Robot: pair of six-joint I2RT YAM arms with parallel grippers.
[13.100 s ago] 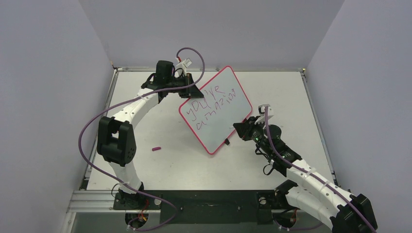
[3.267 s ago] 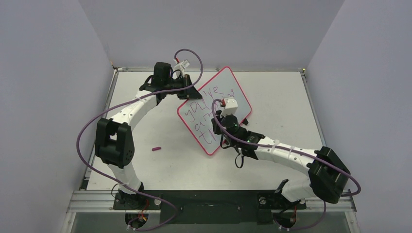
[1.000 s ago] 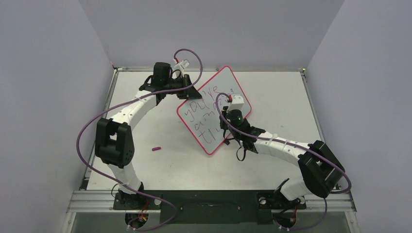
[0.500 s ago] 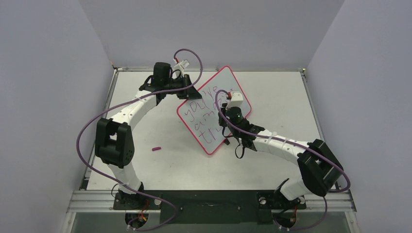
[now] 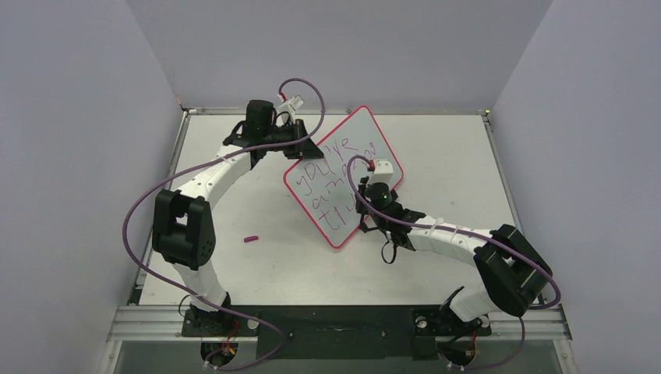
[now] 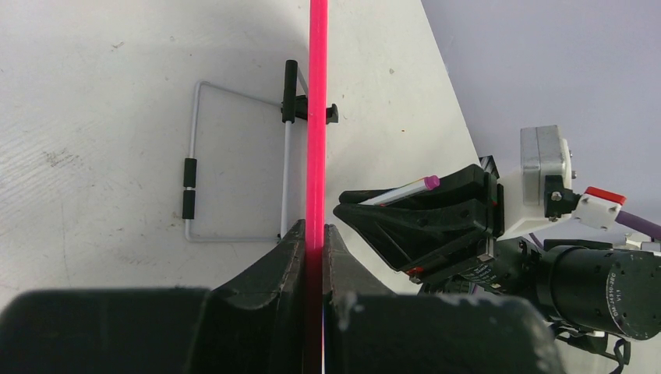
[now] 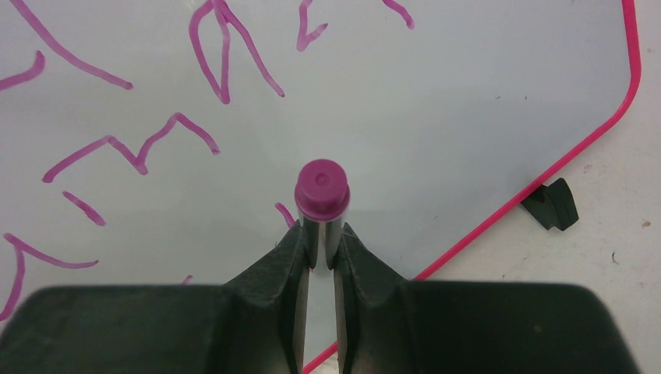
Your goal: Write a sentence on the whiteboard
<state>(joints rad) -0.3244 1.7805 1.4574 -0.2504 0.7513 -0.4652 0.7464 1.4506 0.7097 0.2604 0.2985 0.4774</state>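
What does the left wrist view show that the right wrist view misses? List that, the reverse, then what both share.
Left wrist only: the whiteboard edge-on, clamped in the left gripper, the wire stand behind it, and the right gripper from the side. Right wrist only: the board's written face with the sentence. Both: the pink rim and the marker in the right gripper.

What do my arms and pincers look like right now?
Both arms are white segmented shells with black joint housings: left arm, right arm. A purple cable runs along each. The left pincer and right pincer have black, tapered fingers. A white block with a red tab caps the right wrist.
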